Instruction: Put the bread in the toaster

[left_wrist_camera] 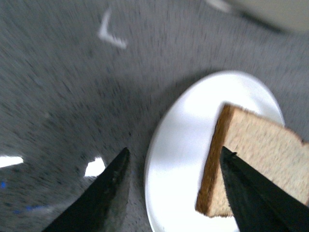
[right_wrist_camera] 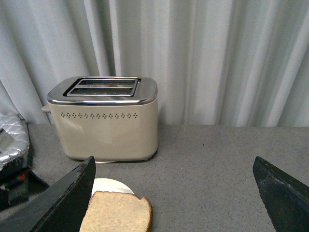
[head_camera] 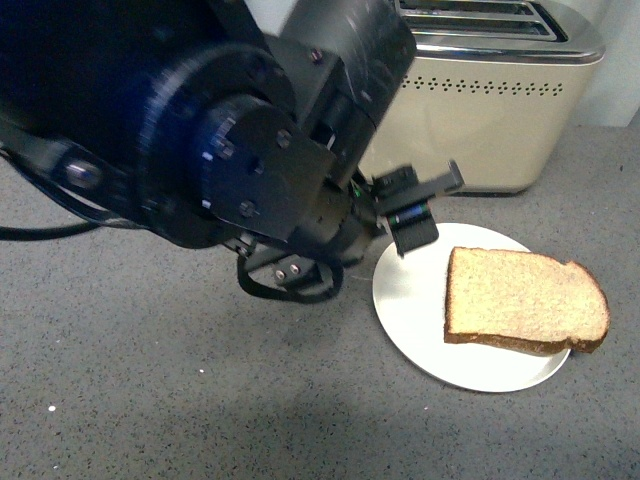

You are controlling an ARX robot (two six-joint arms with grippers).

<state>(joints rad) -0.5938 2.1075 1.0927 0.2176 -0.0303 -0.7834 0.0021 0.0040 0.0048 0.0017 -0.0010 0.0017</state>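
Note:
The bread [head_camera: 525, 300] lies flat on a white plate [head_camera: 415, 300], on its right half. The beige toaster [head_camera: 490, 110] with its chrome top stands behind the plate. My left gripper [head_camera: 420, 205] is open and empty, hovering over the plate's left rim, just left of the bread. In the left wrist view the left gripper [left_wrist_camera: 175, 154] has one finger over the bread's [left_wrist_camera: 260, 159] crust edge and the other off the plate [left_wrist_camera: 178, 140]. My right gripper [right_wrist_camera: 174, 169] is open wide and empty, looking at the toaster [right_wrist_camera: 106, 123] and the bread [right_wrist_camera: 118, 212].
The grey speckled countertop [head_camera: 150, 400] spreads to the left and front. Pale curtains [right_wrist_camera: 217, 58] hang behind the toaster. A silvery quilted object [right_wrist_camera: 12, 135] sits at the table's edge beside the toaster.

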